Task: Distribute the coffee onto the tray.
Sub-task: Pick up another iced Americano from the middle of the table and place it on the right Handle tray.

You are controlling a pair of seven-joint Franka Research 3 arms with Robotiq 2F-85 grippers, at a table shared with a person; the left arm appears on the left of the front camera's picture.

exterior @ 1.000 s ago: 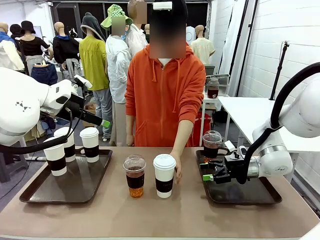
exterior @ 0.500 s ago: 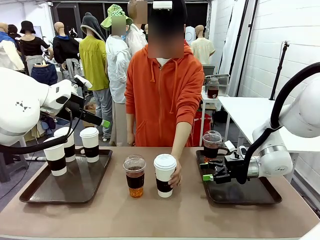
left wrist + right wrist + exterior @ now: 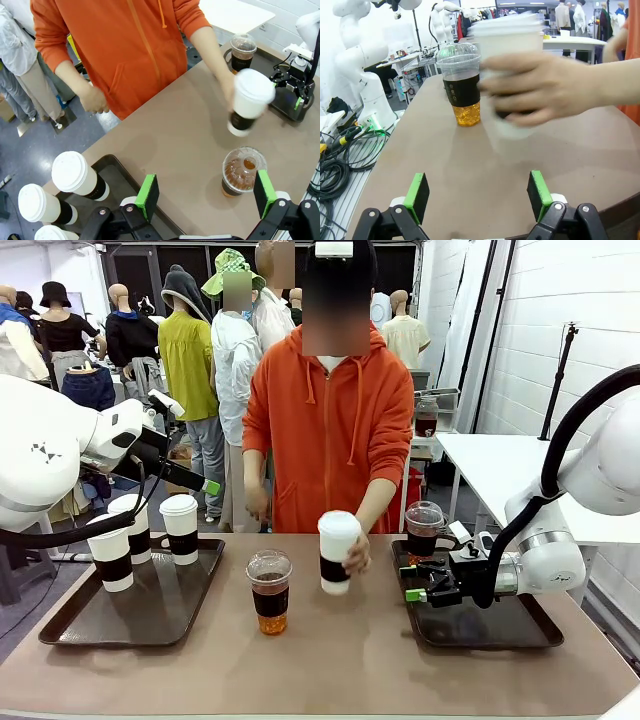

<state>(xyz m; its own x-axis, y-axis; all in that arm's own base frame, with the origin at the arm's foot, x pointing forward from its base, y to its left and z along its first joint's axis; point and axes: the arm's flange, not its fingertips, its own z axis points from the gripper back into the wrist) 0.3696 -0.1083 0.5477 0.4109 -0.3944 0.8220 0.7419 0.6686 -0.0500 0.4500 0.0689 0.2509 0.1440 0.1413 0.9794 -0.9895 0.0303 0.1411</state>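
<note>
Front view: the white cup, lifted off the table, is held in the person's hand; the right gripper is held open and empty.

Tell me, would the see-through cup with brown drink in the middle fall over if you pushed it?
Probably, if pushed high: the clear cup is tall and narrower at its foot. The drink inside likely makes it fairly heavy, so a low nudge may just slide it. Its thin plastic might squash if squeezed hard.
</note>
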